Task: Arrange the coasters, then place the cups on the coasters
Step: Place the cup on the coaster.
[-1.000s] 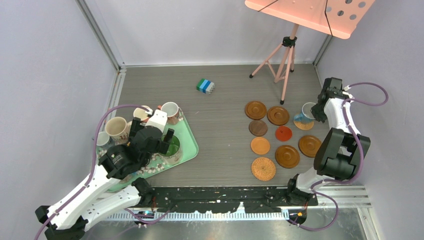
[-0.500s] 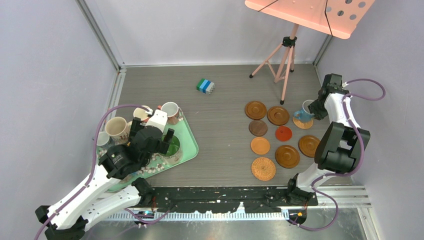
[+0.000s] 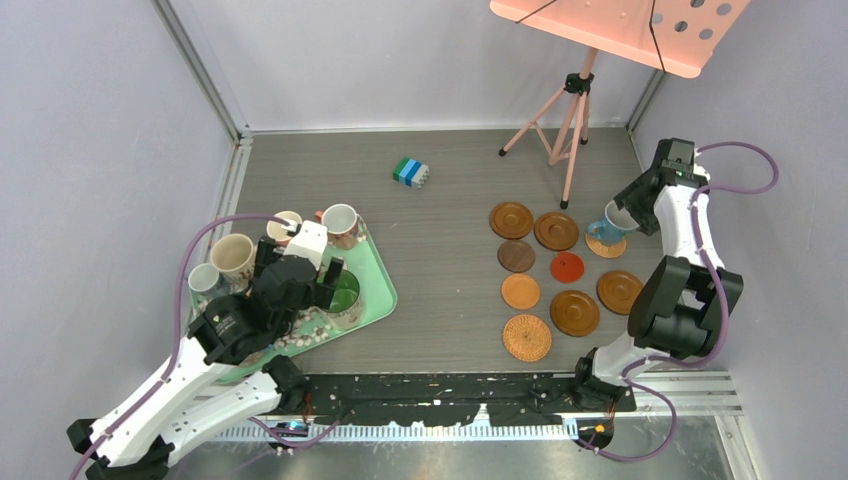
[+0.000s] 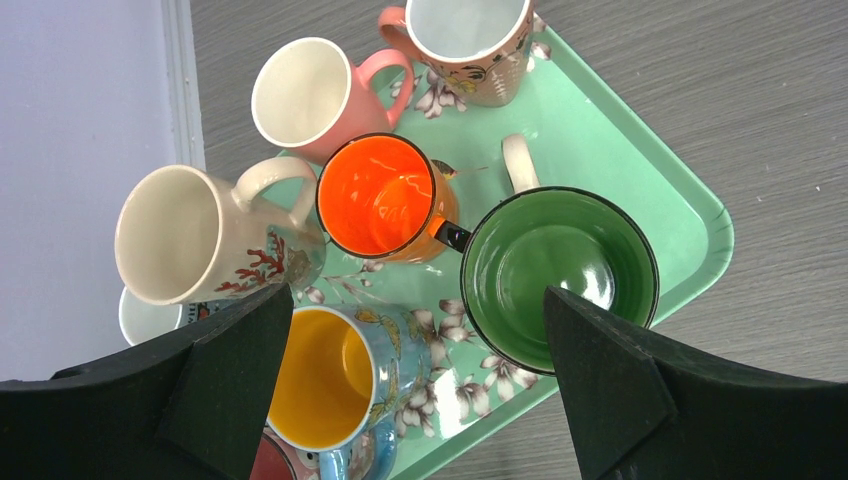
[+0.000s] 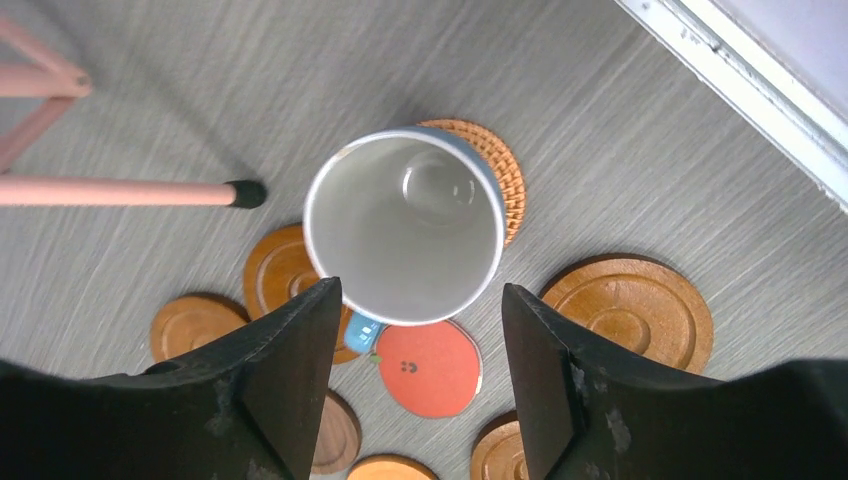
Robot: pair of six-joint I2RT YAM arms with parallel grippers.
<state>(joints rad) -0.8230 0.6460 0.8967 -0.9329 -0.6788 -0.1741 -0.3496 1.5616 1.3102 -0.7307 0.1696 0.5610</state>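
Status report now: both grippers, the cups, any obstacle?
Left gripper open above mugs on mint-green tray. Right gripper open over white-and-blue cup, standing on woven wicker coaster. No obstacle seen.

Both arms are built of white link shells joined by bulky black joint housings. A purple cable loops along each arm. Each end effector, left (image 4: pixel 415 385) and right (image 5: pixel 415 385), carries two matte black, wedge-shaped fingers.
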